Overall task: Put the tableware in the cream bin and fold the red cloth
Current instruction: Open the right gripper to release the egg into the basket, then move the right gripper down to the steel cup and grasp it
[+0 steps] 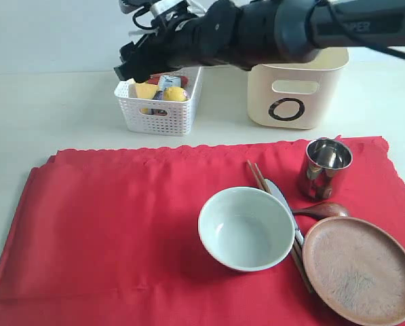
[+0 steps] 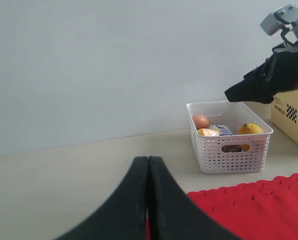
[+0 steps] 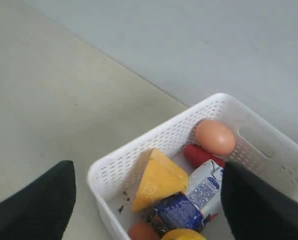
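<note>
Exterior view: right end effector point(image 1: 129, 66) released, hovering over white basket point(image 1: 163, 117) w/ food point(image 1: 168, 92); left end effector point(image 2: 148, 200) clenched, empty.

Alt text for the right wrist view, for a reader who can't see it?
The open right gripper hovers over a white perforated basket holding an egg, cheese wedge, red sausage and milk carton.

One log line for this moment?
right gripper open over white basket | left gripper shut | bowl, cup, plate on red cloth
</note>
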{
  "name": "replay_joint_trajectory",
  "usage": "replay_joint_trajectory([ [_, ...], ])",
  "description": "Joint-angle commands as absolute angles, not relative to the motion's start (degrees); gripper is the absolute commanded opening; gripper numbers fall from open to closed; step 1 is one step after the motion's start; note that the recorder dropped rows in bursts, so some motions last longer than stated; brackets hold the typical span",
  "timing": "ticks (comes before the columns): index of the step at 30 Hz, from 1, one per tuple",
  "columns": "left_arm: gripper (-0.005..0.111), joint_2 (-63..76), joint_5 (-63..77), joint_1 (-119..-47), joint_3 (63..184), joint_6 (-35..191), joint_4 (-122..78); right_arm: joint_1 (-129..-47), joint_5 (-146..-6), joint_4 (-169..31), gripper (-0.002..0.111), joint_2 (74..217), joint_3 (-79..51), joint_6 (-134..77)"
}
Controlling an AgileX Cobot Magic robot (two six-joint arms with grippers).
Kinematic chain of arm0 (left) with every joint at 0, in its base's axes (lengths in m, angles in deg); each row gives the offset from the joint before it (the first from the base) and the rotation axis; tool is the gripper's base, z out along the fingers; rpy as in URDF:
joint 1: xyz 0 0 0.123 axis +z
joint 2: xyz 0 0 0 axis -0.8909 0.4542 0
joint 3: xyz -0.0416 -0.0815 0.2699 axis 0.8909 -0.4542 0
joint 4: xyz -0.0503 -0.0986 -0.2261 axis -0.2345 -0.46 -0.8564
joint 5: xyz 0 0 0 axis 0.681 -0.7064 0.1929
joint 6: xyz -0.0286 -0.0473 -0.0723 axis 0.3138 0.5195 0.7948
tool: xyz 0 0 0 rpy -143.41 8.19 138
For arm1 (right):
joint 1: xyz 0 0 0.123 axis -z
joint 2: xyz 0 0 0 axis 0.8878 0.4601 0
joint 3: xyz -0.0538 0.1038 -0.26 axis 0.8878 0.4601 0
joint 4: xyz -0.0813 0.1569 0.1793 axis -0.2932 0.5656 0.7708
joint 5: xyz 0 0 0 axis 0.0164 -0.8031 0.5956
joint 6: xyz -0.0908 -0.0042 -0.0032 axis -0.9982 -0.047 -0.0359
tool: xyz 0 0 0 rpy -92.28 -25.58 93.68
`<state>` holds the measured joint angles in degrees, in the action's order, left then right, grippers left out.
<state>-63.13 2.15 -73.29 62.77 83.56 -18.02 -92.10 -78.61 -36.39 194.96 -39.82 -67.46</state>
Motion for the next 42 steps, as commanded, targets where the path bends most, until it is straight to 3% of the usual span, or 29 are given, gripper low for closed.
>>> replay_joint_trajectory([
  [1, 0.000, -63.5, 2.1, -73.7, 62.6, 83.7, -18.0, -91.5, -87.9, -41.2, 0.076, 189.5, -40.2, -68.7],
  [16, 0.000, -63.5, 2.1, -73.7, 62.6, 83.5, -18.0, -88.9, -123.3, -75.7, 0.076, 175.4, -40.2, -48.5],
  [23, 0.000, -63.5, 2.1, -73.7, 62.6, 83.7, -18.0, -85.9, -135.3, -83.0, 0.076, 172.8, -39.9, -42.5],
  [42, 0.000, -63.5, 2.1, -73.7, 62.6, 83.7, -18.0, -74.5, -134.8, -83.1, 0.076, 170.7, -27.1, -43.0],
])
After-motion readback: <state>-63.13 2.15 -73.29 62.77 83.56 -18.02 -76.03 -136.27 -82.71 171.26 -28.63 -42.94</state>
